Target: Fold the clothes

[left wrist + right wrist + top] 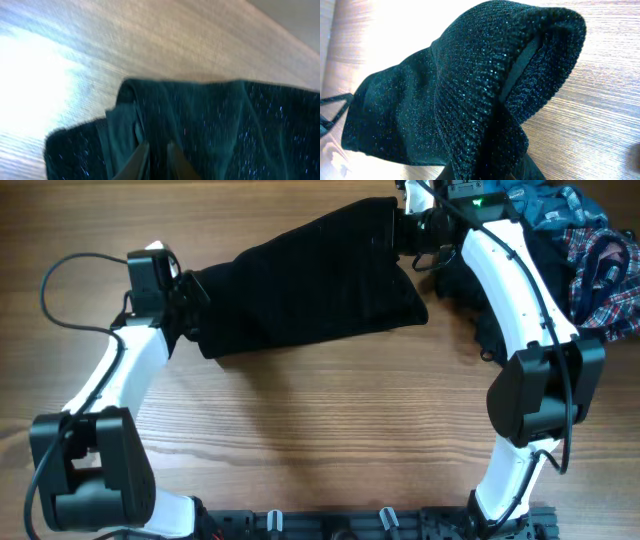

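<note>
On the wooden table the black garment seemed half folded, with the left gripper open at one end and the right gripper clamping the other, and the other clothes piled unfolded.

large garment across the far middle of the desk, left end at the open left claw, right end in the right claw, heap of other clothes at far right

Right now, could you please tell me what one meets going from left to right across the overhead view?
The left gripper → large black textured garment → right gripper → heap of teal-blue and red-blue plaid clothes.
</note>
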